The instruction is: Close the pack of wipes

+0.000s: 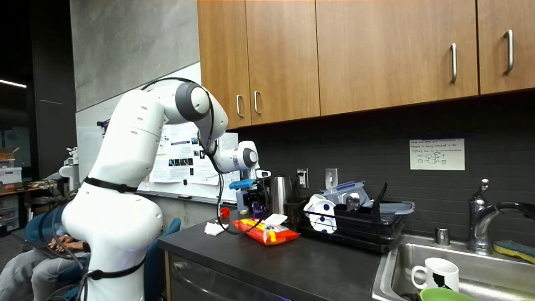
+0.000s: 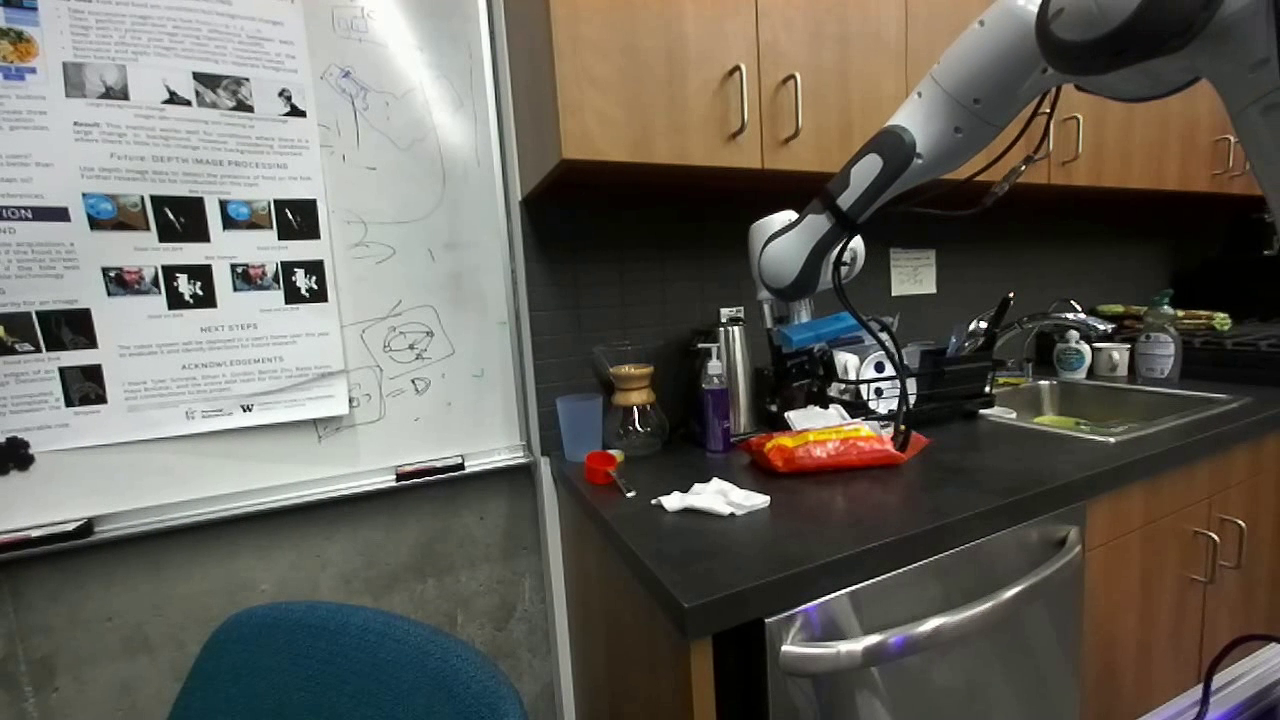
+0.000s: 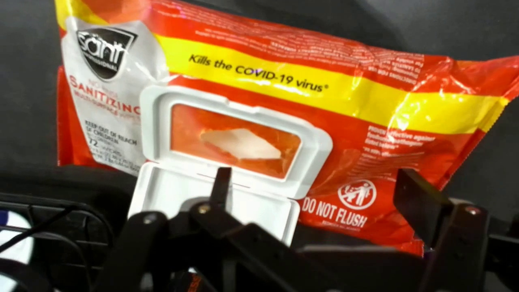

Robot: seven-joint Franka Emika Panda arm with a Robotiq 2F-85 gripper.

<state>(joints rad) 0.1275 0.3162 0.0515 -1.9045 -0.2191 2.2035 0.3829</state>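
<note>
On the dark counter point(image 2: 850, 520) lies the pack of wipes point(image 2: 830, 452), printed side up and well creased. Its white lid point(image 3: 174, 185) is swung back at the hinge point(image 3: 259, 189), away from the frame point(image 3: 156, 121), so the opening point(image 3: 243, 142), pale at its middle, is uncovered; the closing is not yet done. Above it, in the wrist view, the gripper point(image 3: 314, 178) is released: its fingers point(image 3: 421, 202) stand well apart with nothing held between them. One of them overlaps the lid, the other the pack's red end. Whether the first touches the lid I cannot say, for in both exterior views the gripper is half lost against the dark behind it. I judge the step in hand to be lining up on the lid. The next move would call for bringing a finger behind the lid, onto its outer face, then sweeping it over the hinge and pressing it down on the frame until it catches; soft as the pack looks, it may slide or sag under that push. Near the lid stands the dish rack point(image 1: 355, 234); a purple bottle point(image 2: 716, 410) is upright close by, and towards the counter's end lie a crumpled white cloth point(image 2: 715, 497) and a red scoop point(image 2: 600, 467).
</note>
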